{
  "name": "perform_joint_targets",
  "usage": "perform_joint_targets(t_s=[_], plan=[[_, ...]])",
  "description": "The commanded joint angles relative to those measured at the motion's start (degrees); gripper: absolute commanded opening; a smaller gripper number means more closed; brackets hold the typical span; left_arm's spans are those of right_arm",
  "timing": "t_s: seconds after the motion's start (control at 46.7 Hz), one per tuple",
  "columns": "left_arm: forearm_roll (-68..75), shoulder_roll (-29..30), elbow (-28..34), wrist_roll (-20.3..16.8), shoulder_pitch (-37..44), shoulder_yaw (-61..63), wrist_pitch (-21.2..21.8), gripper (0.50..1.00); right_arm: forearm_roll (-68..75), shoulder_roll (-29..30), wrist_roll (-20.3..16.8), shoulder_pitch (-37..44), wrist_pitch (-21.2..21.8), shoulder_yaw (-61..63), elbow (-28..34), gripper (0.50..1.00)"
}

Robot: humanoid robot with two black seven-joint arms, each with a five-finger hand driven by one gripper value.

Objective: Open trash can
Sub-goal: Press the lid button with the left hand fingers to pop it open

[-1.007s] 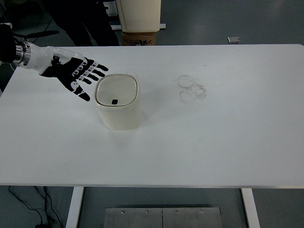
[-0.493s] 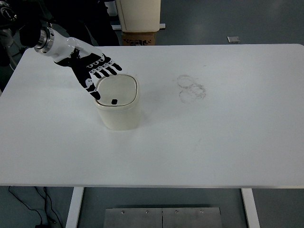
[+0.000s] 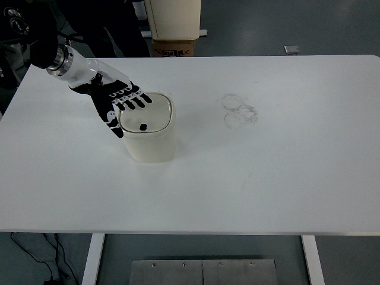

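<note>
A small cream trash can (image 3: 149,135) with a rounded square lid stands on the white table (image 3: 249,172), left of centre. The lid lies flat and closed, with a small black button (image 3: 143,126) near its front edge. My left hand (image 3: 122,102), black and white, comes in from the upper left and hovers over the lid's back-left part. Its fingers are spread flat and hold nothing, with the fingertips (image 3: 145,101) over the lid. Whether they touch the lid I cannot tell. The right arm does not show.
Faint grey ring marks (image 3: 238,110) stain the table right of the can. Beyond the far edge stand a cream bin on a cardboard box (image 3: 174,47) and dark equipment at the upper left. A small object (image 3: 291,50) lies on the floor.
My left hand has moved right and slightly toward me, from beside the can's left rim to over the lid. The can has stayed in place with its lid closed.
</note>
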Motion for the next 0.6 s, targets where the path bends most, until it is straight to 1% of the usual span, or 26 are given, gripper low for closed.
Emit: perform_joint_targets(t_s=[0.0,0.579], plan=[[0.08,-0.08,-0.44,0.01,0.01,0.02,0.00,1.000,0.07,0.00,0.00,0.00,0.00,0.00,0.00,0.991],[0.08,-1.66,-0.79,0.01,1.32,0.02,0.00,1.000,-0.01,0.00,0.00,0.00,0.00,0.00,-0.09,0.991]])
